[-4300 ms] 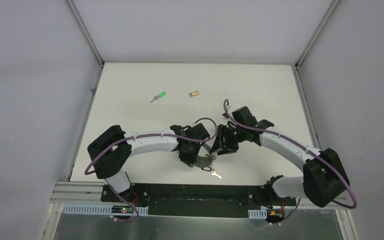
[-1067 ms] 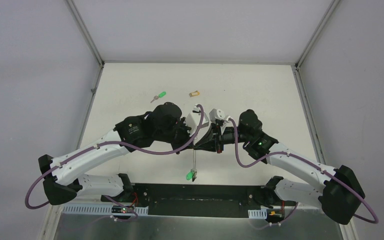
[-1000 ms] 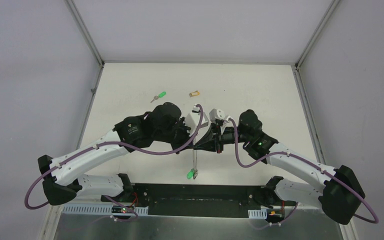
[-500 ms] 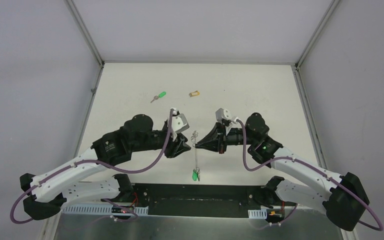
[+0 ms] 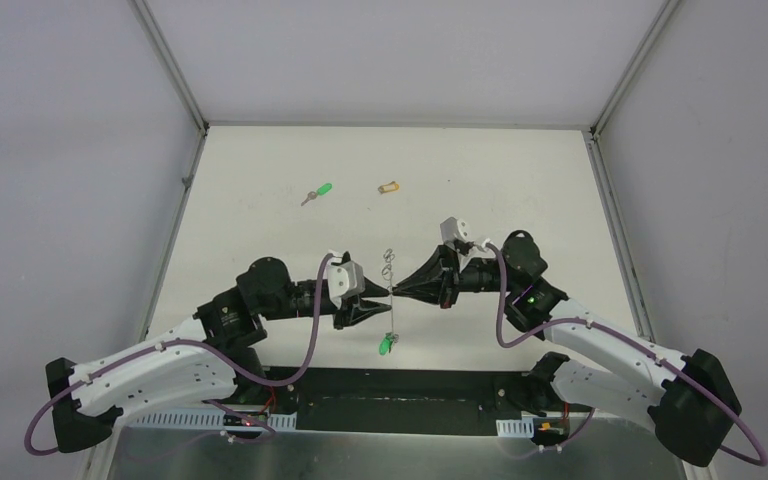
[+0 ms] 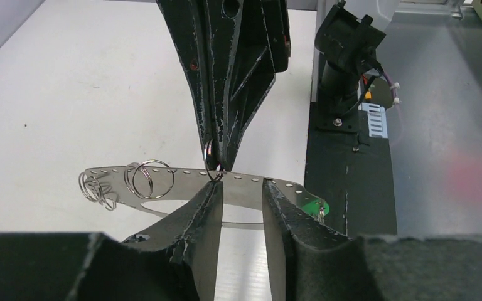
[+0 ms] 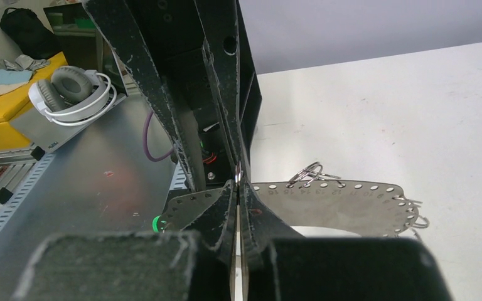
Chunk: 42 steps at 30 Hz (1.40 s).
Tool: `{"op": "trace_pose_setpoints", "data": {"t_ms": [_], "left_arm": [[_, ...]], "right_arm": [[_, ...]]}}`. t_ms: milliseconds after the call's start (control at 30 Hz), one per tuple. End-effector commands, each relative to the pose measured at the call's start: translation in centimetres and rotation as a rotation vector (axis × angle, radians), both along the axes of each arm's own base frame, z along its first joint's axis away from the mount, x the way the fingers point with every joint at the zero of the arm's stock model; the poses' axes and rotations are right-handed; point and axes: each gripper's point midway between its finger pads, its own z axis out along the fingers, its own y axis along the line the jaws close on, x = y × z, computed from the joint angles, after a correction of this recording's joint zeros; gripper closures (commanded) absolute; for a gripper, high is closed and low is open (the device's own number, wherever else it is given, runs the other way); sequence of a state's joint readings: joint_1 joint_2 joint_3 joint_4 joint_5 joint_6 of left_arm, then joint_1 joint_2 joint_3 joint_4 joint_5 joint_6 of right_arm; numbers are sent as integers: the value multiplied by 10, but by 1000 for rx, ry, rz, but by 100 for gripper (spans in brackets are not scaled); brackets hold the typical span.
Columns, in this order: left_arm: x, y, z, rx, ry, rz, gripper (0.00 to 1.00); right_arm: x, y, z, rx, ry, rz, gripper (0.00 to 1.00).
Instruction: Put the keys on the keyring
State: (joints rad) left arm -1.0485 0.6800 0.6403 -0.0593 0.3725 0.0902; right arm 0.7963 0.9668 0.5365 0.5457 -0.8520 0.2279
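The keyring (image 5: 391,300) is a flat grey metal band with a row of holes, small split rings and a green tag (image 5: 384,345). It hangs in the air between my two grippers. My right gripper (image 5: 398,291) is shut on a small ring at its edge (image 6: 212,164). My left gripper (image 5: 378,305) is open; its fingertips (image 6: 216,188) touch the band's face (image 6: 245,188). In the right wrist view the shut right gripper (image 7: 236,188) pinches the small ring at the band's edge. The green key (image 5: 318,191) and the yellow-tan key (image 5: 389,187) lie on the far table.
The white table (image 5: 520,180) is walled on three sides. A black base strip (image 5: 400,385) and a metal shelf (image 6: 452,157) run along the near edge. A bunch of loose split rings (image 6: 97,188) hangs on one end of the band.
My left arm has risen, and its gripper has come off the keyring and now touches it with open fingers. My right gripper still holds the keyring up.
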Motion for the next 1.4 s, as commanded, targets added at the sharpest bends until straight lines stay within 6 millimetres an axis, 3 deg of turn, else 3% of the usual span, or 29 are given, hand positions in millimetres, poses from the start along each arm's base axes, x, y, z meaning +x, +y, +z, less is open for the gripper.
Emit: {"op": "trace_pose_setpoints", "data": {"t_ms": [0,233,333,633,1000,1167,1367], "left_arm": [[-5,-8,35,-110,-94,-45,72],[1,-5,38,-120,-80,-6,76],[7,0,41,-132,-72,42,71],[13,3,45,-137,-60,87,68],[15,-4,43,-113,-49,76,84],[14,-1,46,-121,-68,79,100],[16,5,44,-122,-55,106,100]], "right_arm": [[-6,-1,27,86,-74,17,100],[-6,-1,27,86,-78,21,100],[-7,-1,28,86,-79,26,100],[-7,0,26,82,-76,32,100],[-9,0,24,74,-67,45,100],[-9,1,24,73,-64,49,100],[-8,1,23,72,-59,42,100]]}}
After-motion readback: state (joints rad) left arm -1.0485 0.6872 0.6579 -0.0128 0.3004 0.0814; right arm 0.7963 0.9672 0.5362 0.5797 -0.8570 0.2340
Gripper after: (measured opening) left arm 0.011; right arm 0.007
